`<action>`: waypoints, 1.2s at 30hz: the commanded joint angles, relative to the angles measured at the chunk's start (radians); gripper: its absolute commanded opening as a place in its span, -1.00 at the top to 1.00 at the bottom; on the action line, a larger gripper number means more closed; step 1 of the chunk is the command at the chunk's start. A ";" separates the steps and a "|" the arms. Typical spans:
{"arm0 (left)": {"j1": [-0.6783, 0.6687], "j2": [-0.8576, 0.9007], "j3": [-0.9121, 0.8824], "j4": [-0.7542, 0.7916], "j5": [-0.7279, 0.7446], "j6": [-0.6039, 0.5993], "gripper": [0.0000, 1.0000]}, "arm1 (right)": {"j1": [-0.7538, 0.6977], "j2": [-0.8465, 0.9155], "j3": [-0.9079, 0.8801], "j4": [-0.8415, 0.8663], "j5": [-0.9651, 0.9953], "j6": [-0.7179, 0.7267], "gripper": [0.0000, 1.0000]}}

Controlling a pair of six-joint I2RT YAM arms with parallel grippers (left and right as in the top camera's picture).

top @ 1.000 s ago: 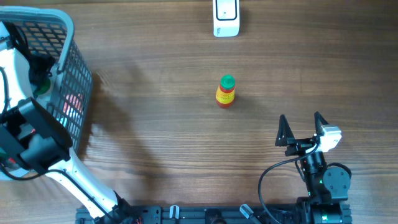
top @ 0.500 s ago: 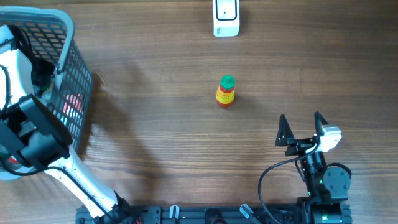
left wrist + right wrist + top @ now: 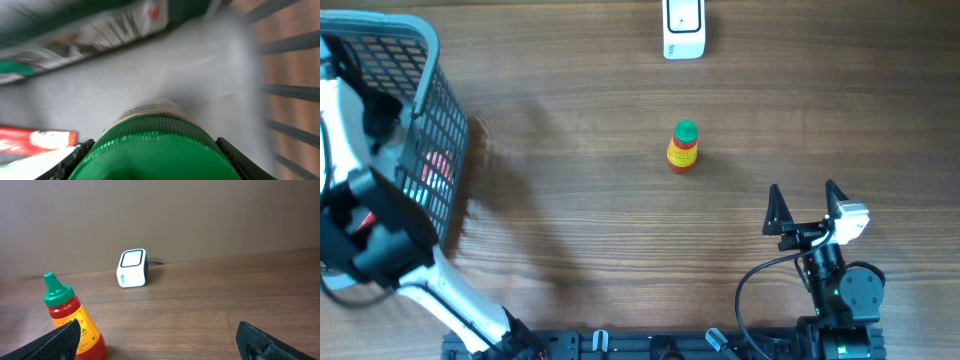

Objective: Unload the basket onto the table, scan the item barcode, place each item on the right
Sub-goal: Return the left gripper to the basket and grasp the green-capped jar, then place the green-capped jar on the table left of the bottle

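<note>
Inside the grey mesh basket (image 3: pixel 442 112), my left gripper (image 3: pixel 155 162) is shut on an item with a wide green ribbed cap (image 3: pixel 155 145). A black finger presses on each side of the cap. The item's body below the cap is blurred, and no barcode shows. The white barcode scanner (image 3: pixel 683 28) stands at the table's far edge, and it also faces the right wrist camera (image 3: pixel 132 268). My right gripper (image 3: pixel 807 203) rests open near the front right with nothing between its fingers (image 3: pixel 62 340).
A red sauce bottle (image 3: pixel 683 147) with a green cap stands mid-table, just left of the right gripper's left finger (image 3: pixel 70 317). In the basket lie a red packet (image 3: pixel 30 140) and a green-and-white pack (image 3: pixel 75 30). Basket bars (image 3: pixel 290 90) rise on the right.
The left jaws have closed from wide open onto the green cap. The left arm has shifted slightly toward the table's front. The right arm is still.
</note>
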State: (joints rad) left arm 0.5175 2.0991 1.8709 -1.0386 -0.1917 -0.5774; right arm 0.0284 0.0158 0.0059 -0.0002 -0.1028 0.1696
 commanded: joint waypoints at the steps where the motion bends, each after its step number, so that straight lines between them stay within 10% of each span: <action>1: 0.003 -0.290 0.031 0.014 0.066 0.020 -0.18 | 0.005 -0.002 0.000 0.004 0.014 -0.012 -0.99; 14: -0.100 -0.755 0.031 0.101 0.622 -0.016 -0.14 | 0.006 -0.002 0.000 0.004 0.014 -0.012 -0.99; 26: -0.640 -0.679 0.023 -0.005 0.258 -0.003 -0.15 | 0.006 -0.002 -0.001 0.004 0.014 -0.012 -0.99; 36: -0.821 -0.407 0.006 -0.196 0.156 -0.003 -0.05 | 0.006 -0.002 -0.001 0.004 0.014 -0.013 -1.00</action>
State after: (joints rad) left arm -0.2745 1.6249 1.8889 -1.2259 0.0399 -0.5846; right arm 0.0284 0.0158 0.0059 -0.0002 -0.1028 0.1696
